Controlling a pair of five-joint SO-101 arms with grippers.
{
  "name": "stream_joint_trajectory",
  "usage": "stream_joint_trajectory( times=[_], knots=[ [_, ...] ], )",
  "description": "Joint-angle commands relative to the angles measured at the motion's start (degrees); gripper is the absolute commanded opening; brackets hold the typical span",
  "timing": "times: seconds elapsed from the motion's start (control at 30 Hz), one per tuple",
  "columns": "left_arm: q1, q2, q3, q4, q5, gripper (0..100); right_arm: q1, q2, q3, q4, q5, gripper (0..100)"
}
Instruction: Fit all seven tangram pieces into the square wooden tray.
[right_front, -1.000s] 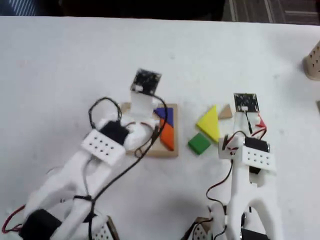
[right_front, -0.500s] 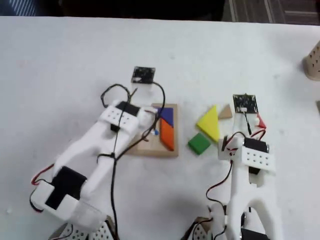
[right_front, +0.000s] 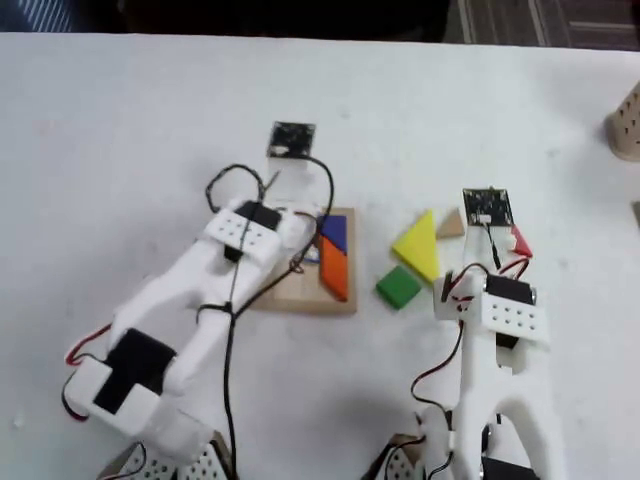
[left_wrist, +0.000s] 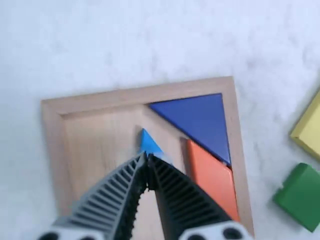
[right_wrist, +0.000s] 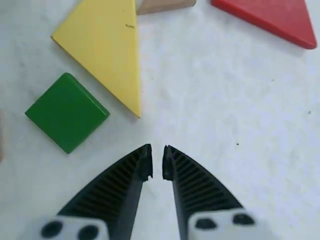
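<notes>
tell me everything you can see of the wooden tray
The wooden tray is a square of pale wood with a raised rim and recessed floor, lying flat on the white table. A dark blue triangle and an orange piece sit inside along one side. A small light-blue triangle shows over the bare floor at the shut tips of the left gripper.

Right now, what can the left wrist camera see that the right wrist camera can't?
The left wrist view adds the inside of the wooden tray, with a dark blue triangle and orange piece, plus a small light blue piece at the tip of the left gripper. The right wrist view adds the red triangle, a plain wooden piece and the right gripper. Both have the yellow triangle and green square.
</notes>
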Motion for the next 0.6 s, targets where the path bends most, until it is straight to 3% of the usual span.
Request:
stream_joint_trajectory(
  times=[0.0,0.17,0.57],
  knots=[
    [-3.9,-3.1,-0.4,-4.0,0.7,2,-0.7,-1.8,-0.3,-1.0,0.7,4.5],
    [-5.7,2.3,-1.6,-6.5,0.7,2,-0.7,-1.8,0.0,-1.0,0.7,4.5],
    [0.0,7.6,-2.8,-5.4,0.6,2,-0.6,-2.0,0.0,-1.0,0.7,4.5]
  ],
)
